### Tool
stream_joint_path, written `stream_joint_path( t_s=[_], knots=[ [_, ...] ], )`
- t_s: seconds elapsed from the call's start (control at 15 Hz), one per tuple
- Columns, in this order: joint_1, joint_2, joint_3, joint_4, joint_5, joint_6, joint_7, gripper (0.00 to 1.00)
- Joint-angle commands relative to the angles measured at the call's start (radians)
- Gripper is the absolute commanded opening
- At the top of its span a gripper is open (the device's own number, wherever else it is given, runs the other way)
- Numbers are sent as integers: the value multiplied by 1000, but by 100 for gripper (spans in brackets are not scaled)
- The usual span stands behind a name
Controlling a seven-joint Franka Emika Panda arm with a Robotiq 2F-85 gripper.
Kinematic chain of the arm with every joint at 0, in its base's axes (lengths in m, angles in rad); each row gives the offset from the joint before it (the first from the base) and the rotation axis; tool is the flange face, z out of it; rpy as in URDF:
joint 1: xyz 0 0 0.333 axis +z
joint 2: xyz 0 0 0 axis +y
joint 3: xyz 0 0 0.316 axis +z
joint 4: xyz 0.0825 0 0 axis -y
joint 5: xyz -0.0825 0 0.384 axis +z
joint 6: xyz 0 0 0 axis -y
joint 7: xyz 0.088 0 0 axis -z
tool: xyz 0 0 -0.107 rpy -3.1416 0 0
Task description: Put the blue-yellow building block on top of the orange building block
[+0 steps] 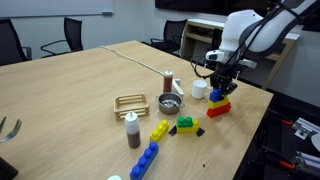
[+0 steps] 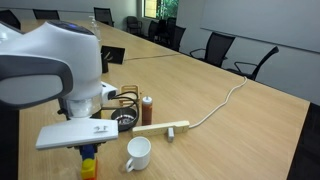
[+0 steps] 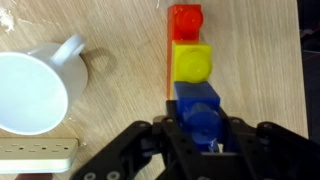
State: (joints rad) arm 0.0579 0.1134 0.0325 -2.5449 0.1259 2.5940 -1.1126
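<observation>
Gripper (image 3: pixel 200 128) pinches the small blue-yellow studded plastic brick (image 3: pixel 196 85), apparently seated on the long red-orange studded brick (image 3: pixel 185 20): only release remains!

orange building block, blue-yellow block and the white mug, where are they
orange building block (image 3: pixel 185 20), wrist view, its bare studded end
blue-yellow building block (image 3: pixel 192 62), wrist view, its yellow section
white mug (image 2: pixel 138 160), an exterior view, its side wall
</observation>
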Motion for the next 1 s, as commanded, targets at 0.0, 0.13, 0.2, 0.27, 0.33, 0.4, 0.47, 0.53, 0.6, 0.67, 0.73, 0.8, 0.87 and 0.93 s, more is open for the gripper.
stream_joint_path(
  t_s=[0.0,0.13,0.2,0.27,0.33,0.4,0.47,0.53,0.6,0.67,0.73,0.8,0.87,0.93],
  knots=[
    [-28,-12,18,-11,-17,8,-15,10],
    [-31,-15,20,-18,-6,12,-22,10],
    [-32,-16,20,-21,-4,15,-23,10],
    [-33,-18,21,-25,1,18,-25,10],
    [-34,-18,21,-28,4,19,-26,10],
    [-36,-19,23,-31,13,20,-30,10],
    [-36,-18,23,-33,17,22,-31,10],
    [-37,-17,24,-35,21,26,-29,10],
    [-37,-15,24,-38,25,34,-26,10],
    [-38,-13,25,-42,36,43,-23,10],
    [-40,-13,26,-46,49,51,-24,10],
    [-42,-12,28,-50,66,58,-26,10],
    [-44,-12,30,-54,86,63,-27,10],
    [-46,-12,33,-58,107,70,-29,10]
  ],
)
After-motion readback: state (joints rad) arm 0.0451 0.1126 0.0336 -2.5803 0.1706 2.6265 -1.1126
